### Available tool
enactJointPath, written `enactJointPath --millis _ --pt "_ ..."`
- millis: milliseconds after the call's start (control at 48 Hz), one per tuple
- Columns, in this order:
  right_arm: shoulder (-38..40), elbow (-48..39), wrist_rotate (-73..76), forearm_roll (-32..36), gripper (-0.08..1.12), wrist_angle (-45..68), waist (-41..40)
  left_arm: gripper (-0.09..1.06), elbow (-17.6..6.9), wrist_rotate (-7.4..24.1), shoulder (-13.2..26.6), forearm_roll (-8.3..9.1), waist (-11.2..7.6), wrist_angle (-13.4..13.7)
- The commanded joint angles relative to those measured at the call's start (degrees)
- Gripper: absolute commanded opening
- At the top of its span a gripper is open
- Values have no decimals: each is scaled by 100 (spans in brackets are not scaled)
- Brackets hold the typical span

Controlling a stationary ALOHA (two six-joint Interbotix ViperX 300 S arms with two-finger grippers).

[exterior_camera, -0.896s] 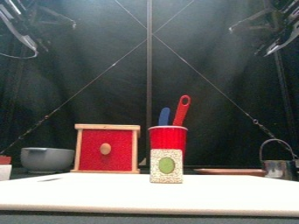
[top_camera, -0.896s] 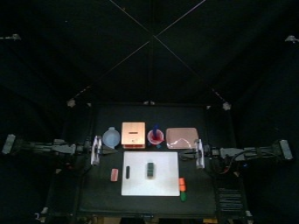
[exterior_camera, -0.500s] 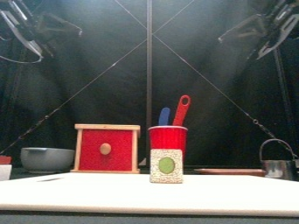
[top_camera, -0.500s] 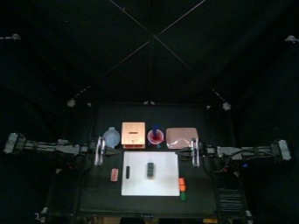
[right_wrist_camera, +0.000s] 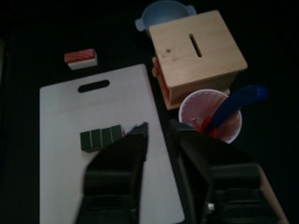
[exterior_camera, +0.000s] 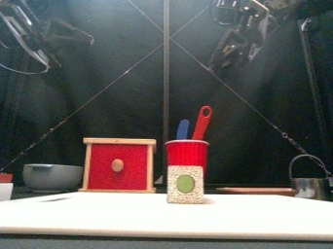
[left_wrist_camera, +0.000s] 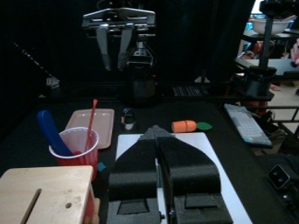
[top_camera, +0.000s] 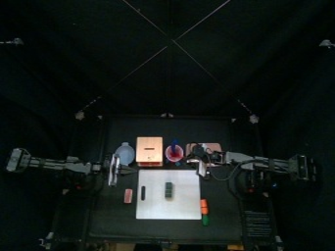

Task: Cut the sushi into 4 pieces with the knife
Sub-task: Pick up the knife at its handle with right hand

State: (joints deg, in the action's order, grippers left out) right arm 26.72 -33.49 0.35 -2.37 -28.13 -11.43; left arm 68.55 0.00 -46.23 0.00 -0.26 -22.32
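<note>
The dark green sushi roll [top_camera: 170, 186] lies on the white cutting board [top_camera: 186, 196]; from the front its end [exterior_camera: 185, 185] faces me. Behind it stands the red cup [exterior_camera: 186, 154] with the blue knife [exterior_camera: 182, 129] and the red knife [exterior_camera: 202, 121]. My right gripper [top_camera: 197, 158] hangs open high above the table, just right of the cup [right_wrist_camera: 208, 114], with the roll [right_wrist_camera: 103, 137] near its fingertips in the right wrist view. My left gripper [left_wrist_camera: 163, 138] is slightly open and empty at the board's left edge, raised.
A wooden box [top_camera: 151, 152] with a red drawer front stands left of the cup, a blue-grey bowl [top_camera: 125, 154] beyond it. The pink tray [top_camera: 206, 150] lies under the right arm. A metal pot [exterior_camera: 307, 182] stands far right. Small toys [top_camera: 206, 208] lie right of the board.
The right arm has swung in from the table's right side to above the pink tray, beside the red cup. The left arm has barely shifted.
</note>
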Motion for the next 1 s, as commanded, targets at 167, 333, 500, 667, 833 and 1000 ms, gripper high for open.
enactJointPath --millis 167,333,500,667,833,1000 --pt "-782 984 -88 422 104 -932 -53 26 -44 0 18 -79 0 -53" --pt "-1327 1433 -141 721 102 -1450 -9 26 0 0 18 -123 9 -62" --pt "-1925 1890 -264 993 102 -2232 18 26 44 0 18 -176 18 -53" --pt "-2514 2276 -483 1028 101 -3050 9 26 70 0 18 -193 18 -53" --pt "-2874 2549 -510 1143 101 -3419 0 26 114 -9 18 -202 18 -53" --pt "-2997 2654 -510 1283 101 -3516 -53 26 149 -9 18 -281 9 -53"
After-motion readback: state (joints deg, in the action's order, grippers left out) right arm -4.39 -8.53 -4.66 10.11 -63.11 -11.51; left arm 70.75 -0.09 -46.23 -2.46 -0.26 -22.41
